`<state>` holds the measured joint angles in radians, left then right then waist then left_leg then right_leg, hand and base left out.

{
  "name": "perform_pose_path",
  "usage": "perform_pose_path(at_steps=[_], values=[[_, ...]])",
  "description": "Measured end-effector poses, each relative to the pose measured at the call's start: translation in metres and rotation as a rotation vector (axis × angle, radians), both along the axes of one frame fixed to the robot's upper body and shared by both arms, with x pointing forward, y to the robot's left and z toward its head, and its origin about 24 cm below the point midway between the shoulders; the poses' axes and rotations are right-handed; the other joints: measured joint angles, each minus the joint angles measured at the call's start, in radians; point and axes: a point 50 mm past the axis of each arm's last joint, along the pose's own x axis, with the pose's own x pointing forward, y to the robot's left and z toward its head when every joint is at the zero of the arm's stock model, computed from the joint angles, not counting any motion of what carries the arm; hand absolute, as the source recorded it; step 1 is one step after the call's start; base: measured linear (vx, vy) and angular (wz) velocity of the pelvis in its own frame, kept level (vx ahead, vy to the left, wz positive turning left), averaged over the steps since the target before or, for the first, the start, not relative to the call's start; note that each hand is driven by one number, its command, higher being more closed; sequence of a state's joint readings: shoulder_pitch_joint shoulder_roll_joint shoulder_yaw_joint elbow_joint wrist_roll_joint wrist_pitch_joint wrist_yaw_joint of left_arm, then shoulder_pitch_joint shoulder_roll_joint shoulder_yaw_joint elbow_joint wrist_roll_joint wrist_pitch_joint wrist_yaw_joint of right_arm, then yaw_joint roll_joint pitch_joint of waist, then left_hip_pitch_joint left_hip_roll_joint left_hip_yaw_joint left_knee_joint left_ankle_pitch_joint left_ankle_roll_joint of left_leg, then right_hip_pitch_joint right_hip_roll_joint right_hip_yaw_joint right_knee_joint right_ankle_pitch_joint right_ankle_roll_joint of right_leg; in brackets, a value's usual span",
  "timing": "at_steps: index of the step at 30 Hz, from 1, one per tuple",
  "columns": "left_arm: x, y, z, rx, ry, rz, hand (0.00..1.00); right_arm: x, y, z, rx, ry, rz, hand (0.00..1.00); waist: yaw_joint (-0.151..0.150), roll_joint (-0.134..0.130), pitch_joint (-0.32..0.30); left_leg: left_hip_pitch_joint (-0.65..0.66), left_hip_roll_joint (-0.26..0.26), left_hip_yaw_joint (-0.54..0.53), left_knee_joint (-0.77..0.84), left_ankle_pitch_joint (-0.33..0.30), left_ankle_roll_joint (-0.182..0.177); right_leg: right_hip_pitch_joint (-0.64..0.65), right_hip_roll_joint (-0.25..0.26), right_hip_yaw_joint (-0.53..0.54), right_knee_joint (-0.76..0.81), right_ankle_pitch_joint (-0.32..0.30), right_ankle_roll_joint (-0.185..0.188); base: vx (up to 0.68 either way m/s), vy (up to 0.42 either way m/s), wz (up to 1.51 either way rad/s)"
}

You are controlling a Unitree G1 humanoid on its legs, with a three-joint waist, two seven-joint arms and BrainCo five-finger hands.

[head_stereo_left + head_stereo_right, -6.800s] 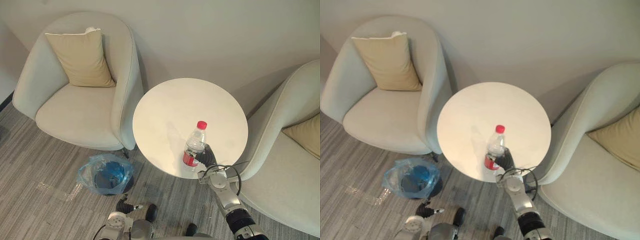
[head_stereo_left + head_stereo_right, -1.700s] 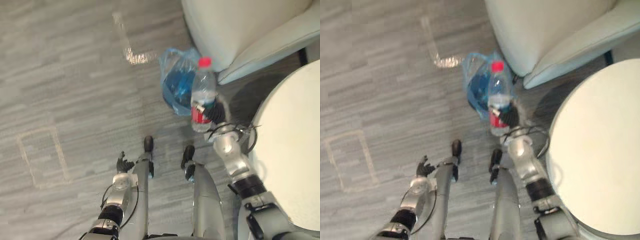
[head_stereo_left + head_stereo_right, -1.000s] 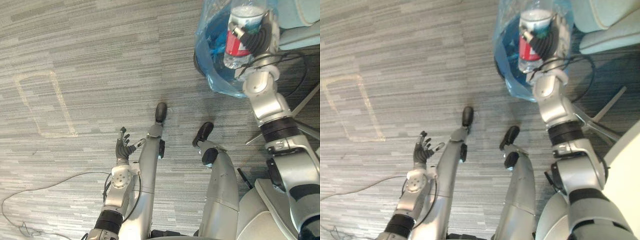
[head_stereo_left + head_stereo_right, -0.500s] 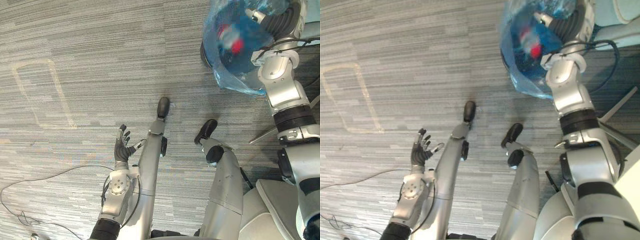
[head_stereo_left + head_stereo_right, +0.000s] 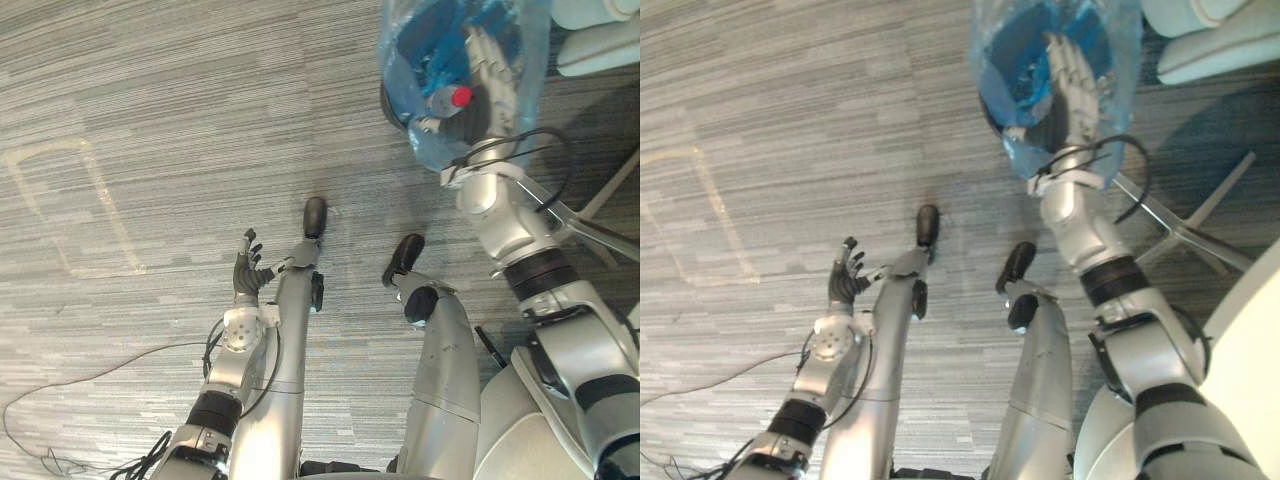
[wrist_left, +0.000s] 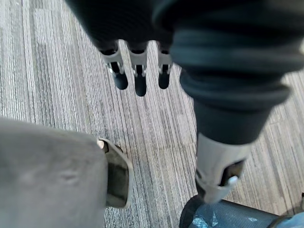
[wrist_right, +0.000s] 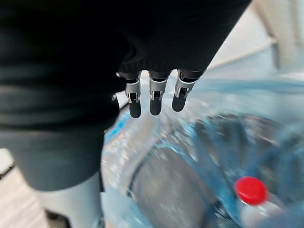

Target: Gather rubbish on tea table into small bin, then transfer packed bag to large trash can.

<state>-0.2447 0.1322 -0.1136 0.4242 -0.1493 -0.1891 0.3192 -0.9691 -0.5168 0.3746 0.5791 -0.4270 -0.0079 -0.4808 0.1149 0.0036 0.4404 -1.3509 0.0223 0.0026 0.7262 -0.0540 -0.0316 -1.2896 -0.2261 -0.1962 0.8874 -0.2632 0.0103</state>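
The small bin (image 5: 398, 70), lined with a blue plastic bag, stands on the grey carpet by the armchair. Inside it lies a clear water bottle with a red cap (image 5: 455, 97), also seen in the right wrist view as a red cap (image 7: 251, 190) deep in the bag. My right hand (image 5: 487, 85) hovers over the bin's mouth with straight fingers (image 7: 152, 97), open and holding nothing. My left hand (image 5: 247, 275) hangs low over the floor to the left, fingers (image 6: 137, 76) spread and empty.
A pale armchair (image 5: 600, 40) stands just past the bin, the tea table's metal foot (image 5: 1200, 235) reaching across the floor. The round tea table's edge (image 5: 1260, 310) shows at the lower right. Pale tape marks (image 5: 100, 200) line the carpet on the left.
My right hand has let go of the bottle, which has dropped into the bin. Its fingers have straightened above the bag. The left hand has stayed open.
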Motion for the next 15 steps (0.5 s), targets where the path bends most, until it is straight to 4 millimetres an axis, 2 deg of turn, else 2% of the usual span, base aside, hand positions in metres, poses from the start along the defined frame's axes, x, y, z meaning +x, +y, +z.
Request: perform_pose_path(at_steps=[4,11,12,15], values=[[0.000,0.002,-0.003,-0.016,0.015,0.013,0.00,0.005,-0.006,-0.012,-0.016,0.064,-0.038,0.00,0.000,0.000,0.000,0.009,0.006,0.005,-0.011,0.001,-0.002,0.000,0.005,0.004,-0.001,0.002,-0.004,-0.07,0.006,-0.07],[0.004,0.002,-0.003,-0.031,0.020,0.018,0.00,0.017,-0.029,-0.042,-0.006,0.234,-0.173,0.00,0.005,0.001,-0.001,0.008,0.009,-0.005,-0.024,0.008,-0.009,0.000,0.009,-0.007,-0.004,0.002,-0.005,-0.06,0.013,0.03],[0.004,0.001,-0.004,-0.041,0.023,0.017,0.00,0.019,-0.031,-0.045,-0.002,0.255,-0.184,1.00,0.007,0.001,-0.001,0.007,0.008,-0.010,-0.026,0.011,-0.012,0.000,0.009,-0.010,-0.002,0.000,-0.006,-0.05,0.012,0.07],[0.007,-0.002,-0.004,-0.052,0.026,0.006,0.00,0.021,-0.034,-0.047,-0.002,0.285,-0.199,1.00,0.013,0.002,-0.001,0.007,0.007,-0.014,-0.026,0.011,-0.014,0.000,0.009,-0.012,0.001,-0.002,-0.008,-0.04,0.011,0.05]])
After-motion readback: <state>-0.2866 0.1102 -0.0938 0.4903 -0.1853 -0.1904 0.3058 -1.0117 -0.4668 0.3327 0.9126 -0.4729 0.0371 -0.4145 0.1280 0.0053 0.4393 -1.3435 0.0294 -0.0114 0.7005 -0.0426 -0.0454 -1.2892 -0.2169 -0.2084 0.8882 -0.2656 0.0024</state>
